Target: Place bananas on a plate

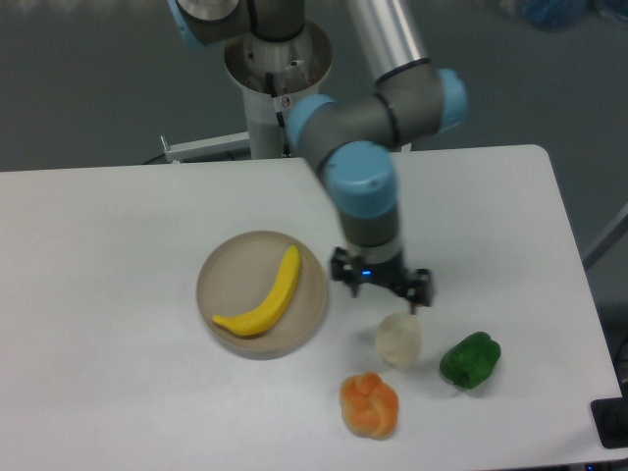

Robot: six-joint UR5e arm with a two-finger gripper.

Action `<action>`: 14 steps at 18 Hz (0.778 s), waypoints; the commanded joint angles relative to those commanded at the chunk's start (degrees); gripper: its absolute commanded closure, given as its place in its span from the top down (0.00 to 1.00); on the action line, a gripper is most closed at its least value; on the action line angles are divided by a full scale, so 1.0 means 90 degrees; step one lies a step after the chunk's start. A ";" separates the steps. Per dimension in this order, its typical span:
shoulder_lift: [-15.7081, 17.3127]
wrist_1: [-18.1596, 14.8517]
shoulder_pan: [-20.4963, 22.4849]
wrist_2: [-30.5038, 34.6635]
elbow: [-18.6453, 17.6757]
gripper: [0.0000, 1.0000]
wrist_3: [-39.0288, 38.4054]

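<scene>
One banana (263,302) lay diagonally across the plate (218,277), tip pointing far-right, well left of the hand (381,284), which hung open and empty above the surface (118,294) near a pale fruit (398,339).

- Single arm (392,44) reaching down from the upper middle, silver tube slanting toward the right.
- Grey elbow link with light blue end caps (378,103) lying roughly level, bent back toward the left.
- Wrist (365,196) pointing straight down, blue cap on top.
- Gripper (382,287) hanging at the wrist's lower end, black, small blue light at its centre.
- Fingers (422,291) spread wide apart to either side, nothing held between them.
</scene>
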 joint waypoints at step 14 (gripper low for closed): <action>-0.0450 0.0020 0.0450 -0.0078 0.0821 1.00 0.0764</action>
